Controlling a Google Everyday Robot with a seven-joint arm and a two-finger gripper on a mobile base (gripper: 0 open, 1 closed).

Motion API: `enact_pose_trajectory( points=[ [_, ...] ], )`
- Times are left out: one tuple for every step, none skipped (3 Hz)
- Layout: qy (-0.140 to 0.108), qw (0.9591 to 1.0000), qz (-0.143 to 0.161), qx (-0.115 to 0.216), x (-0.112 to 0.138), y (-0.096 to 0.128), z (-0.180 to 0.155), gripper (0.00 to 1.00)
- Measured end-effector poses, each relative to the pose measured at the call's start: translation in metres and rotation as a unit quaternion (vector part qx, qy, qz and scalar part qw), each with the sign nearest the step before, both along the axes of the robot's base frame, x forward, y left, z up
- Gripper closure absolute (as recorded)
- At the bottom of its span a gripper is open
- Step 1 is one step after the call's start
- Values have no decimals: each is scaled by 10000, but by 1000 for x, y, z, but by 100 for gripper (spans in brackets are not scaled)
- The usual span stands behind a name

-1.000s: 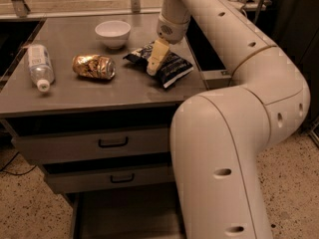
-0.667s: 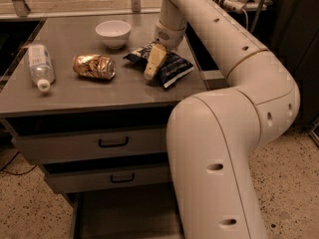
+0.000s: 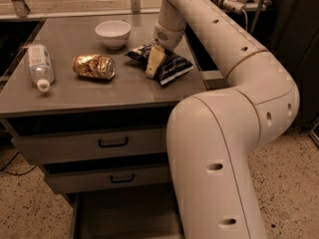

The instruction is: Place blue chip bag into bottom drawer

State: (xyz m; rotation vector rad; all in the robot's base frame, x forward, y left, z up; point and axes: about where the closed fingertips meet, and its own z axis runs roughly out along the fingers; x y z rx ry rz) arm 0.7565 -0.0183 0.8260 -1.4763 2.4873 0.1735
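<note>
The blue chip bag (image 3: 168,66) lies crinkled on the grey countertop (image 3: 99,91), at its right side. My gripper (image 3: 154,62) reaches down from the big white arm and rests on the bag's left part, one pale finger (image 3: 155,61) lying over the foil. The bottom drawer (image 3: 124,215) stands pulled out at the foot of the cabinet, a shallow grey tray partly hidden behind my arm.
A crushed gold can (image 3: 93,66) lies left of the bag. A white bowl (image 3: 113,33) stands behind it. A clear plastic bottle (image 3: 38,65) lies at the left edge. Two grey drawer fronts with black handles (image 3: 113,143) are shut. My arm fills the right foreground.
The arm has shifted slightly left and the gripper has lowered onto the chip bag. The bag, can, bowl and bottle have stayed in place.
</note>
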Motion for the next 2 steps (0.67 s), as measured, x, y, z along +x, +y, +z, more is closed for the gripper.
enact_pose_trajectory(
  points=[
    [-2, 10000, 0, 1, 0, 0, 0, 64],
    [-2, 10000, 0, 1, 0, 0, 0, 87]
  ],
)
